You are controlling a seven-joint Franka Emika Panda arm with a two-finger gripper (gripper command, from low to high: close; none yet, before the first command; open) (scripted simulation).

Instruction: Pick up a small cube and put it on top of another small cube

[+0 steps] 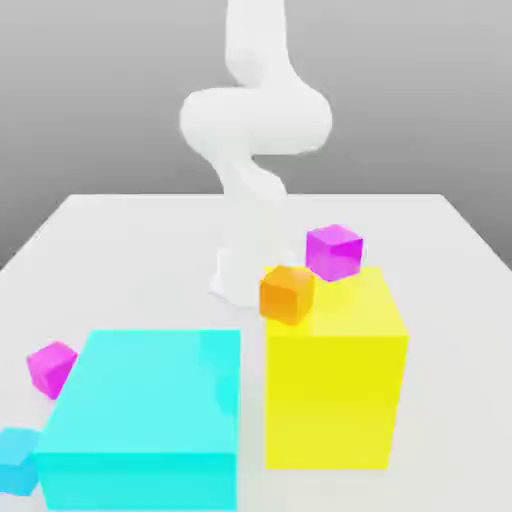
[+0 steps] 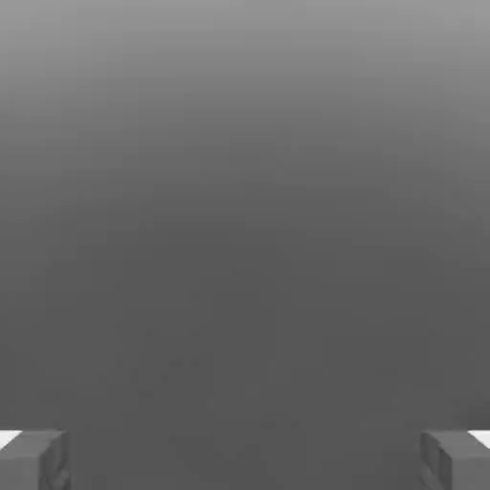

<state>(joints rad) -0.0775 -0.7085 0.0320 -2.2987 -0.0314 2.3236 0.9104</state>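
Several small cubes lie around two big blocks in the exterior view. An orange cube (image 1: 287,293) sits near the front left corner of the yellow block's (image 1: 335,390) top. A purple cube (image 1: 333,250) sits on top of that block, at its far edge. A magenta cube (image 1: 52,368) and a light blue cube (image 1: 18,460) rest on the table at the exterior view's left of the cyan block (image 1: 150,420). In the hand view my gripper (image 2: 245,461) is open, its grey fingertips (image 2: 33,459) far apart with nothing between them, facing plain grey background.
The white arm (image 1: 250,130) rises from its base (image 1: 235,280) behind the two blocks and bends up out of the picture. The white table (image 1: 120,240) runs wide around the blocks, with its edges at the far left and far right.
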